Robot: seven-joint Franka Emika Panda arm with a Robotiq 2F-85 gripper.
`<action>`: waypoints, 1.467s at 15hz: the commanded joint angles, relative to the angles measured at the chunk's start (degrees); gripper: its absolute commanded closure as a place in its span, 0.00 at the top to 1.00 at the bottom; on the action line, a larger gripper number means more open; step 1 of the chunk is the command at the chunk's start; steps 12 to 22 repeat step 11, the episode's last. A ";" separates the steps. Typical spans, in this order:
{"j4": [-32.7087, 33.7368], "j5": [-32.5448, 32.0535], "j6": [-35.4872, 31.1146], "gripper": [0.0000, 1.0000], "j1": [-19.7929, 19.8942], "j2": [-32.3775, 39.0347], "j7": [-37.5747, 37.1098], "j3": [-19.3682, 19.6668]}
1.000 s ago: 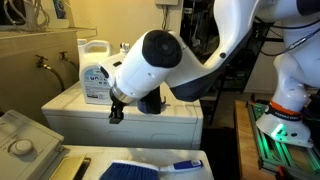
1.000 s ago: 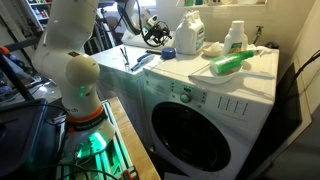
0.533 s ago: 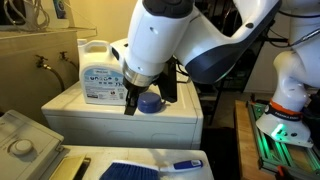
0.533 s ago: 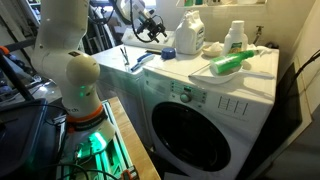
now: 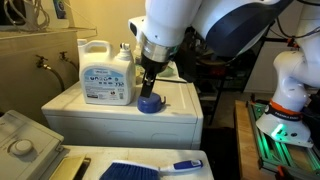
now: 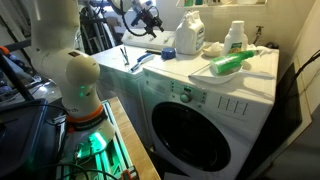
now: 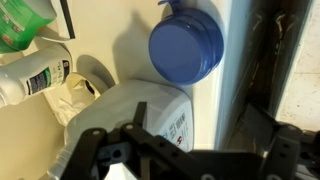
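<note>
A round blue cup stands on the white washing machine top, next to a large white detergent jug. My gripper hangs well above the cup and off to its side, open and empty. In the wrist view the blue cup lies ahead of the dark fingers, with the jug just below it. In an exterior view the gripper hovers near the jug at the machine's far end.
A white bottle with a green label, a lying green bottle and a crumpled cloth sit on the machine top. A blue brush lies in the foreground. A control panel with a round knob stands at the left.
The arm has swung over the machine top and turned the gripper downward; it went from in front of the jug to well above the blue cup and off to its side.
</note>
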State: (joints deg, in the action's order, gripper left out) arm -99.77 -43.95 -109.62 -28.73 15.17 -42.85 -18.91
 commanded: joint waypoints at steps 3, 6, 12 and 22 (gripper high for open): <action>-7.66 3.58 -0.01 1.00 1.82 -8.53 -5.65 0.53; -9.45 1.31 -0.40 1.00 2.40 -10.87 -8.57 0.36; -6.85 1.66 0.35 1.00 2.69 -9.10 -7.44 -0.33; -6.85 1.66 0.35 1.00 2.69 -9.10 -7.44 -0.33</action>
